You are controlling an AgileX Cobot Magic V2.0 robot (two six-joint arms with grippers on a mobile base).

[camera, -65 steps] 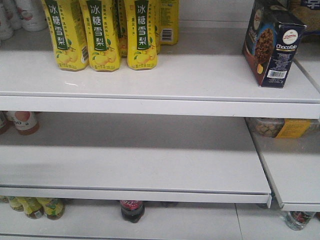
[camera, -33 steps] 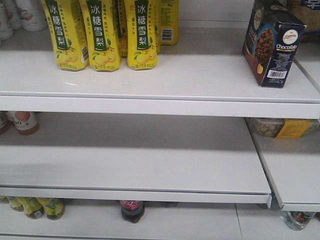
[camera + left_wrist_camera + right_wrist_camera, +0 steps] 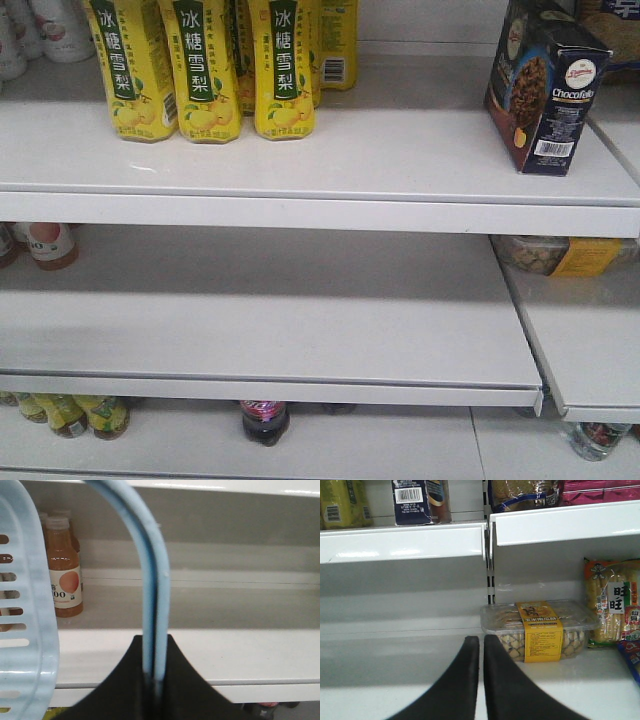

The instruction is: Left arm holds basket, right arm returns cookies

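Note:
The navy-and-brown cookies box (image 3: 545, 88) stands upright on the top white shelf at the right end; its barcode base also shows in the right wrist view (image 3: 420, 501). My left gripper (image 3: 154, 645) is shut on the light blue basket handle (image 3: 152, 580), which arches up from the jaws; the basket's slotted side (image 3: 22, 610) fills the left edge of the left wrist view. My right gripper (image 3: 481, 642) is shut and empty, low in front of the middle shelf, well below the cookies box. Neither arm shows in the front view.
Yellow drink cartons (image 3: 200, 65) stand at the top shelf's left. A clear snack tub with a yellow label (image 3: 537, 630) and bagged snacks (image 3: 612, 600) sit on the middle shelf right. Orange juice bottles (image 3: 64, 575) stand at the left. Bottles (image 3: 265, 420) line the bottom shelf.

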